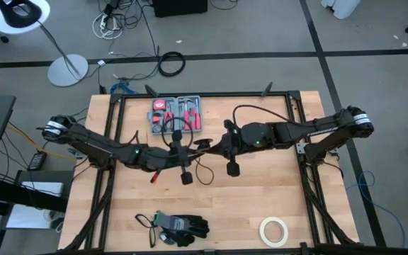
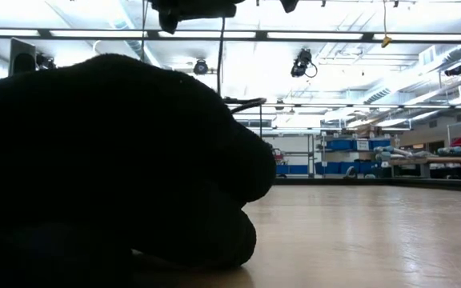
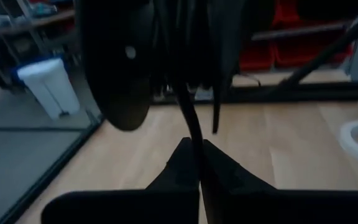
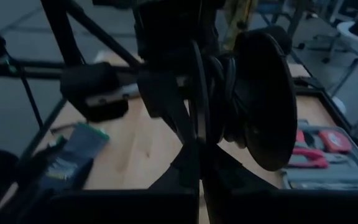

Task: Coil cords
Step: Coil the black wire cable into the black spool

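Black gloves [image 1: 183,227] lie close to the low camera and block most of its look across the table [image 1: 261,191]. Above the middle of the table, the left gripper [image 1: 179,144] and the right gripper [image 1: 207,144] meet. The right is pinched shut on the rim of a black spool, the left on the thin black cord [image 1: 202,168], which hangs in loose loops between them. A tool case [image 1: 176,115] sits behind them. A tape roll [image 1: 274,230] lies near the front edge.
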You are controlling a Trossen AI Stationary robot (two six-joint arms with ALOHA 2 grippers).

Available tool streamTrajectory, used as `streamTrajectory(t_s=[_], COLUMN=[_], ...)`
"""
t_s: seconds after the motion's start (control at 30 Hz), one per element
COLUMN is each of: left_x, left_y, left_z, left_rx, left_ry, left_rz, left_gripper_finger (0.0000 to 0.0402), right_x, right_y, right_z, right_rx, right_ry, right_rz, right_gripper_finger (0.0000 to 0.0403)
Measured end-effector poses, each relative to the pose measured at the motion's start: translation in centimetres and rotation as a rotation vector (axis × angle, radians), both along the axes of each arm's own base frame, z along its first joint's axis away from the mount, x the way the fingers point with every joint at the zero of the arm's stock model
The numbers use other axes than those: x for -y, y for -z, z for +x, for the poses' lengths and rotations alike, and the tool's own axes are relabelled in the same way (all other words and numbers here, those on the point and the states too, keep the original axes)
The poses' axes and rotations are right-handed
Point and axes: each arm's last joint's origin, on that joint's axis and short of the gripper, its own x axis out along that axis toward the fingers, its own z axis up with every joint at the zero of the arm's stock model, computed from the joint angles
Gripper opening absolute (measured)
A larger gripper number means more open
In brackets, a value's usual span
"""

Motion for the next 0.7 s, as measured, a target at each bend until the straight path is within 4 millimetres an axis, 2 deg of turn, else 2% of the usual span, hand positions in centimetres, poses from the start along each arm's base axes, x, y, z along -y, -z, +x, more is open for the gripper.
streamTrajectory(t_s=[0.4,0.53,0.7], left_x=[0.5,0.3,0.1], left_y=[2.1,2.6,3.6], left_z=[-1.5,-1.2,-0.1], left_rx=[0.162,0.173,0.2], left_ry=[0.023,0.003,-0.016], left_rz=[0.098,0.09,0.067], left_gripper_finger=[0.0002,0.0007,0.0019], right_x=[-0.1,0.0,0.0], right_y=[4.2,5.6,6.2], right_z=[-0.1,-0.5,-0.8], right_rx=[0.32,0.401,0.409], right_ry=[-0.032,-0.029,-0.024], right_rz=[0.064,0.088,0.099], right_gripper_finger=[0.0,0.0,0.0])
